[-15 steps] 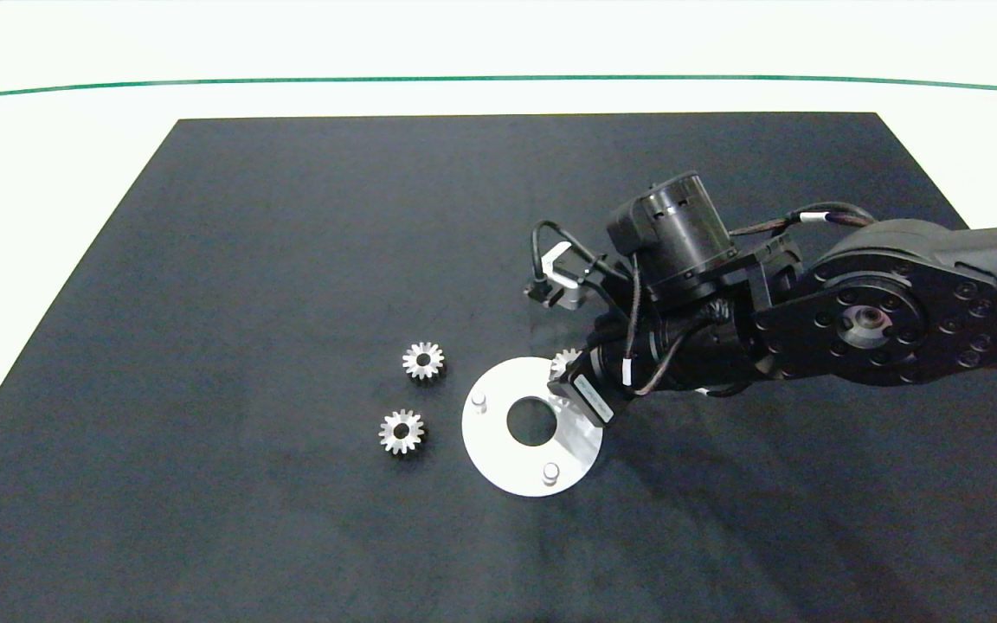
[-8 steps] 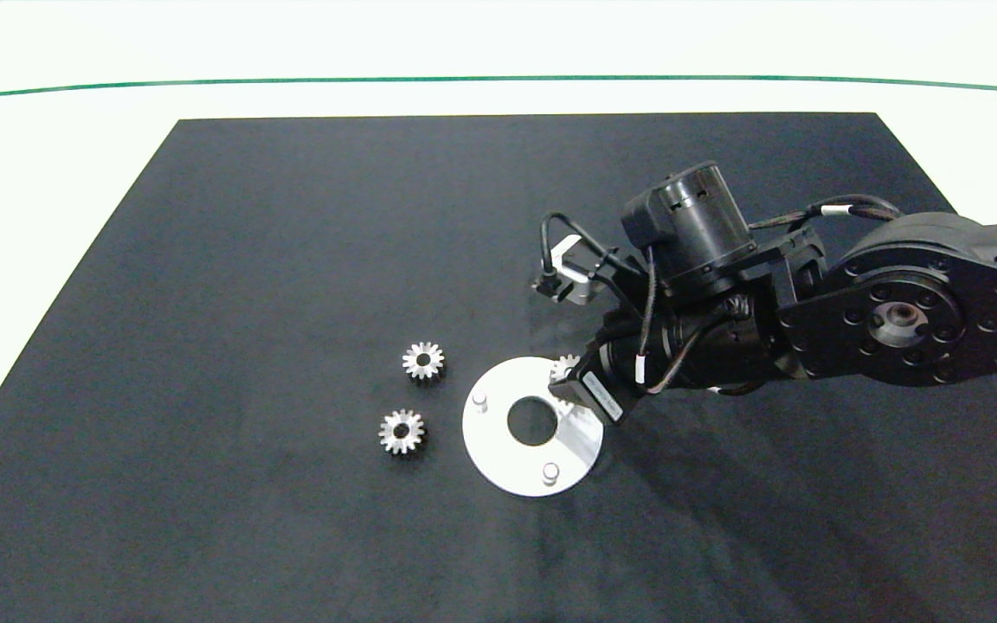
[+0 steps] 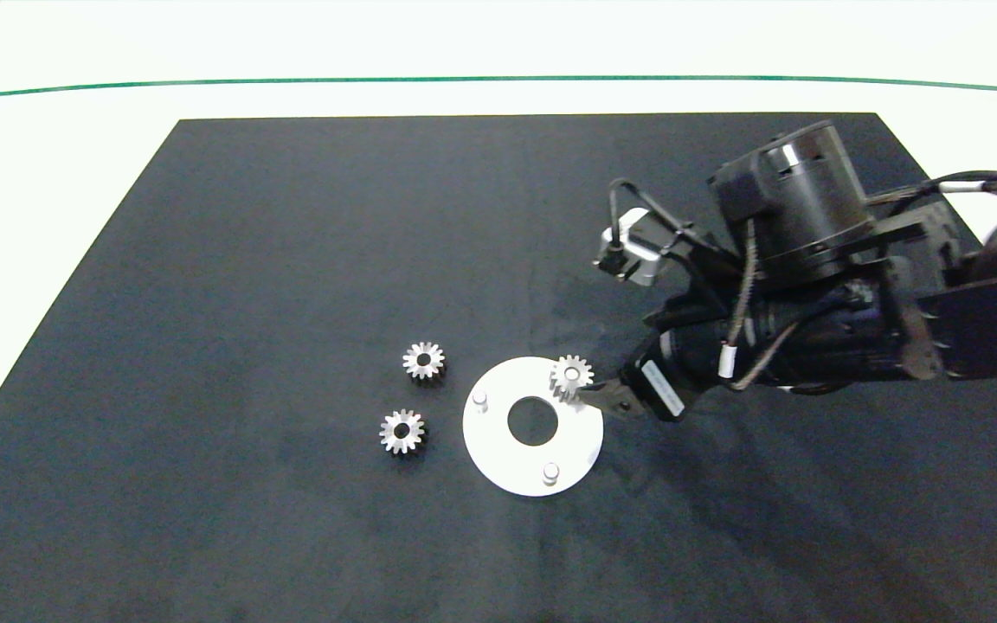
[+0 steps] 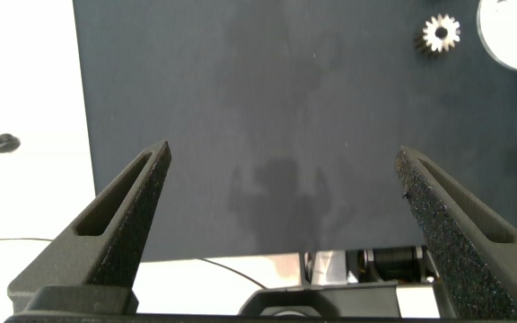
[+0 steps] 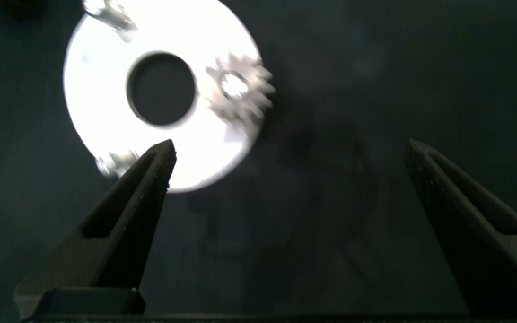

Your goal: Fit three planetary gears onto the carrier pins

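Observation:
The white carrier disc point(image 3: 498, 450) lies on the black mat. One planetary gear point(image 3: 571, 375) sits on the disc's far-right carrier pin. Two other pins point(image 3: 479, 399) point(image 3: 550, 472) stand bare. Two more gears point(image 3: 423, 359) point(image 3: 401, 430) lie flat on the mat left of the disc. My right gripper point(image 3: 611, 400) hovers just right of the disc, open and holding nothing. The right wrist view shows the same gripper point(image 5: 290, 152) wide open, with the disc point(image 5: 209, 148) and seated gear point(image 5: 239, 85) beyond it. My left gripper point(image 4: 284, 152) is open over the mat's edge, away from the parts.
The black mat point(image 3: 291, 260) covers most of the white table. A green line point(image 3: 464, 79) runs along the far side. The left wrist view catches one loose gear point(image 4: 441, 34) and the disc's rim point(image 4: 510, 45) in the distance.
My right arm has pulled back to the right and lifted off the disc. The gear it covered stays on the pin, now fully in view. The two loose gears have not moved.

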### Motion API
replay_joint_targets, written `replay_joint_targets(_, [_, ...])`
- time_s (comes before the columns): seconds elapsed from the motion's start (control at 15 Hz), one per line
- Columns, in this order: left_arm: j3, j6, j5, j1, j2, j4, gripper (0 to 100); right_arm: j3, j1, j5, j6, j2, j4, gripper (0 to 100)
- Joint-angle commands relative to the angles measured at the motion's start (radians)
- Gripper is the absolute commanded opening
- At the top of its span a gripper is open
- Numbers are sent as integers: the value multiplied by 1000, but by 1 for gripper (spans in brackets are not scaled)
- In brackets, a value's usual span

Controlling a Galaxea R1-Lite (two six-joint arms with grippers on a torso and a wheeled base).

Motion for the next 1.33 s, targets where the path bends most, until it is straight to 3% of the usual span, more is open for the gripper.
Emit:
replay_joint_targets(0.07, [-12,-1,-10,-83,131,-10,100,213,-153,-3,-6,-356,2,100])
replay_joint_targets(0.13, [-12,-10,-9,-167,153,-10,100,247,-195,-1,-4,-418,2,100])
replay_joint_targets(0.27, [-9,-72,-9,-338,203,-35,100,306,-271,8,-2,-529,3,100])
replay_joint_targets(0.33, [-5,-112,-7,-405,229,-64,100,328,-292,9,-1,-574,3,100])
replay_joint_targets(0.4, [11,-129,-7,-433,243,-99,100,339,-304,9,-1,-609,3,100])
replay_joint_targets(0.6, [109,-124,-4,-509,309,-268,100,336,-311,9,22,-651,3,100])
replay_joint_targets(0.67, [159,-124,20,-549,345,-365,100,336,-309,9,41,-664,3,100])
replay_joint_targets(0.8, [225,-122,94,-594,401,-501,100,340,-307,11,57,-694,3,100])
replay_joint_targets(0.87, [250,-119,125,-606,421,-553,100,342,-306,15,64,-706,3,100])
replay_joint_targets(0.93, [261,-107,135,-609,429,-578,100,342,-303,15,67,-714,3,100])
replay_joint_targets(1.07, [278,-10,137,-605,456,-611,100,343,-286,17,90,-740,3,100])
replay_joint_targets(1.2, [285,6,142,-609,492,-615,100,372,-271,19,106,-753,3,100])
replay_joint_targets(1.27, [281,20,145,-611,512,-615,100,394,-271,34,106,-755,2,100])
replay_joint_targets(1.33, [278,43,168,-611,532,-615,100,403,-271,57,105,-758,0,100])
